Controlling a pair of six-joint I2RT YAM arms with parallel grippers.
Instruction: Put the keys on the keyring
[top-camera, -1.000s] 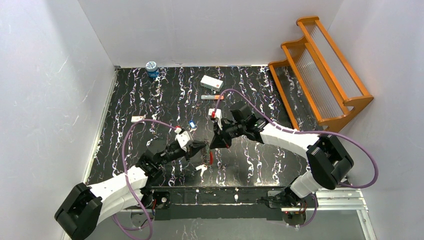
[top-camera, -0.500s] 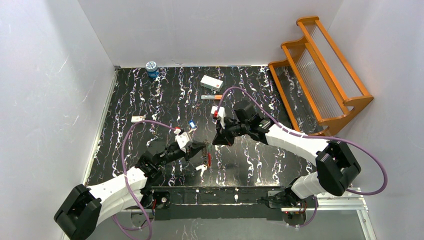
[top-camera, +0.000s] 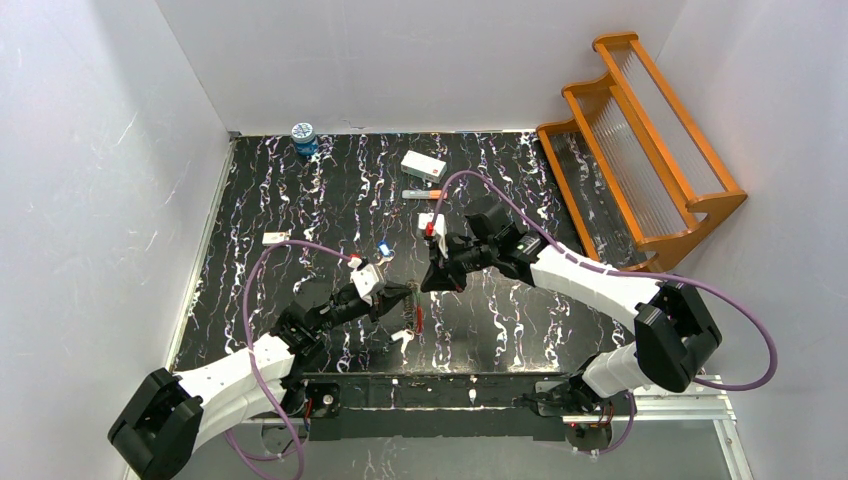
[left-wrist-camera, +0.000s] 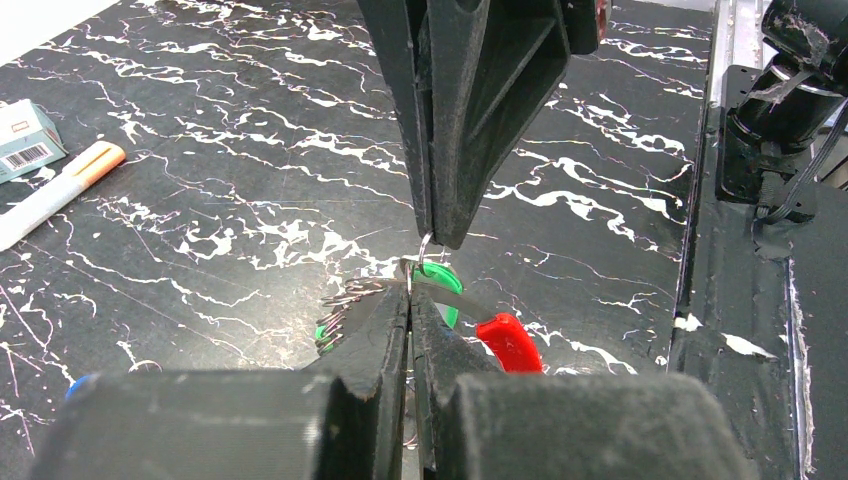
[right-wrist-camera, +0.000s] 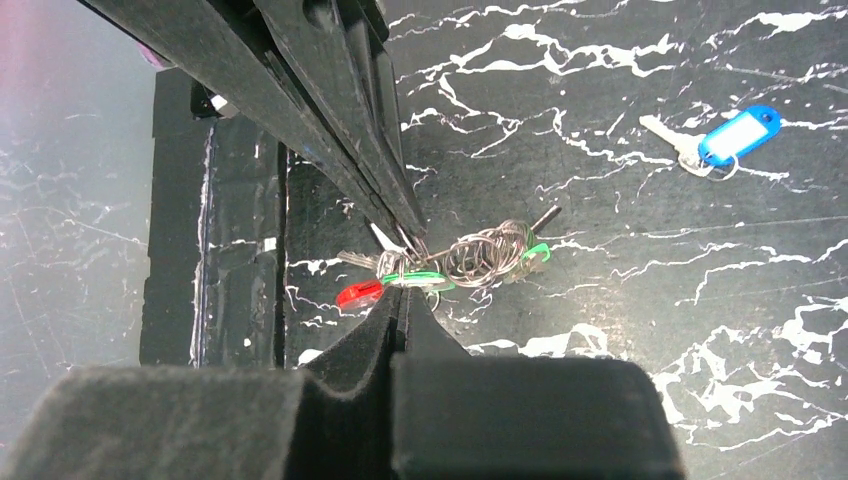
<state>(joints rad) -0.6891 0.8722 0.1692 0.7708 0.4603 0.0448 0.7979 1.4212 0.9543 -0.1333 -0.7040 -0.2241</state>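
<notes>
The keyring (right-wrist-camera: 482, 252) is a tangle of silver wire loops with a red piece (left-wrist-camera: 510, 342) and a green key head (left-wrist-camera: 445, 283), held just above the black marbled table near its front edge (top-camera: 412, 310). My left gripper (left-wrist-camera: 411, 296) is shut on the keyring's wire. My right gripper (right-wrist-camera: 400, 304) meets it tip to tip and is shut on the small silver ring of the green key (right-wrist-camera: 410, 278). In the top view the left gripper (top-camera: 403, 297) and right gripper (top-camera: 431, 282) nearly touch. A blue-headed key (right-wrist-camera: 735, 134) lies loose on the table (top-camera: 384, 250).
An orange-tipped marker (top-camera: 424, 194) and a white box (top-camera: 423, 165) lie at the back. A blue jar (top-camera: 303, 137) stands in the back left corner. An orange wooden rack (top-camera: 640, 150) fills the right side. A white tag (top-camera: 275, 238) and a white piece (top-camera: 403, 338) lie nearby.
The right arm has shifted slightly, its gripper moving a little up. The keyring's red piece has dropped a little lower. Both grippers stay shut.
</notes>
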